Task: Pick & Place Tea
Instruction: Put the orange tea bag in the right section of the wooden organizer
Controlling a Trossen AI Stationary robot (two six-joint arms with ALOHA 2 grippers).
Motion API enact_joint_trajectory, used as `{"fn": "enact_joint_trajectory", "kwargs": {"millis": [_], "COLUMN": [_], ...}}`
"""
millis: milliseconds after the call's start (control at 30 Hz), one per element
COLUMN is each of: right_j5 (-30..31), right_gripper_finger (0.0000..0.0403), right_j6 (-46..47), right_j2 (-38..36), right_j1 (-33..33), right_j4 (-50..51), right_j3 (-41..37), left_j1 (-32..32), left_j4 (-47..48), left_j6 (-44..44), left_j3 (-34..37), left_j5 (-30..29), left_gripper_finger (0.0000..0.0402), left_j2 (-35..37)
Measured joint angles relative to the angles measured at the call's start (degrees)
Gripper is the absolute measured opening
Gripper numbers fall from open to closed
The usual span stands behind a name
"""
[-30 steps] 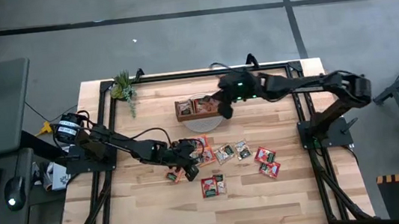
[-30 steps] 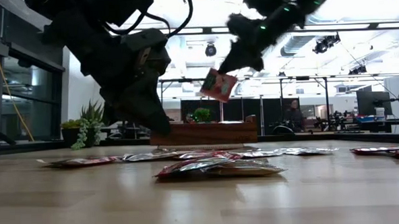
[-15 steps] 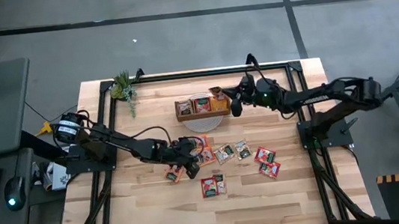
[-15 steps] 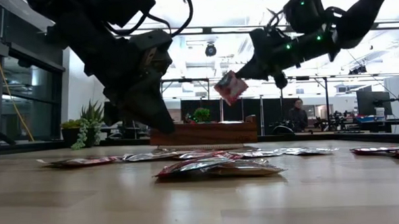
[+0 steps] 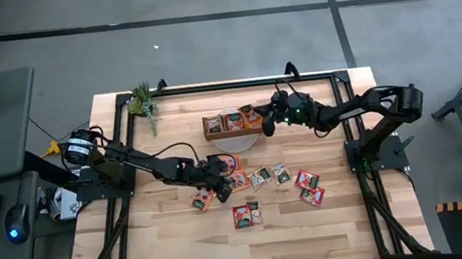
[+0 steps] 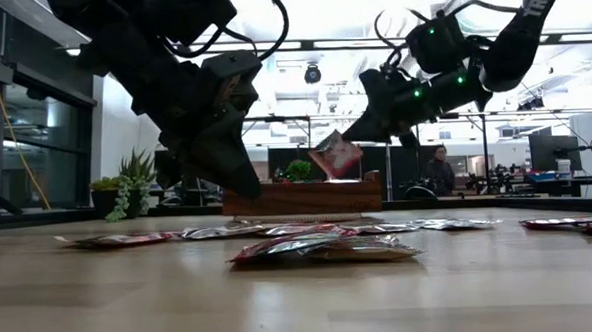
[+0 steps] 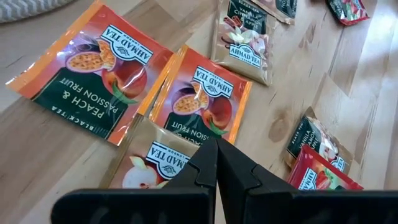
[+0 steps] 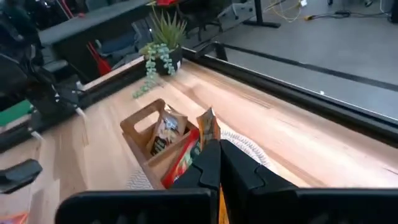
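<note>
Right tool (image 6: 347,149), closed on a tea sachet (image 6: 338,154), has dropped toward the tray (image 5: 214,131); we expect release next. Left tool (image 5: 216,173) closed, empty, over the sachets on the desk (image 5: 182,240).

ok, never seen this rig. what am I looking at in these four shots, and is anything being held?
Two robot arms work at a wooden table. One camera looks straight down, one sits at table height, and one rides on each wrist. Loose tea sachets lie mid-table. The right end effector is shut on a tea sachet, holding it over the wooden tray, which already has sachets inside. The left end effector is shut, low among the loose sachets; I see nothing clearly gripped. A small plant stands at the far corner.
</note>
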State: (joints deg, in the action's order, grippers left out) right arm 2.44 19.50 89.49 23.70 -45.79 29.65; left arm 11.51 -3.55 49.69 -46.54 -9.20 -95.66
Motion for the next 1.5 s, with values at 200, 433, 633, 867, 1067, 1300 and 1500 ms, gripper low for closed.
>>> {"fn": "enact_joint_trajectory", "kwargs": {"millis": [200,433,633,867,1067,1300,1500], "right_j5": [-0.26,-0.78,-0.86,0.68,0.84,0.64,0.53], "right_gripper_finger": [0.0000,0.0000,0.0000,0.0001,0.0022,0.0098,0.0155], "right_j6": [0.23,1.70,2.97,4.03,3.71,3.88,2.98], "right_j2": [0.84,0.81,0.81,0.81,0.81,0.81,0.19], "right_j1": [0.87,1.10,1.08,1.08,1.06,1.06,1.08], "right_j4": [1.35,4.86,8.23,9.26,8.21,8.54,7.02], "right_j3": [-0.07,-0.05,-0.05,-0.05,-0.05,-0.05,-0.05], "left_j1": [0.00,0.00,0.00,0.00,0.00,0.00,-0.35], "left_j4": [0.02,0.02,0.04,0.04,0.04,0.04,0.05], "left_j6": [0.13,0.21,0.33,0.33,0.33,0.45,0.77], "left_j3": [0.00,0.00,0.00,0.00,0.00,0.00,0.00], "left_j5": [0.08,0.07,0.03,0.02,-0.01,0.97,1.20], "left_gripper_finger": [0.0001,0.0001,0.0001,0.0001,0.0001,0.0001,0.0001], "left_j2": [0.00,0.02,0.02,0.02,0.02,0.02,0.02]}}
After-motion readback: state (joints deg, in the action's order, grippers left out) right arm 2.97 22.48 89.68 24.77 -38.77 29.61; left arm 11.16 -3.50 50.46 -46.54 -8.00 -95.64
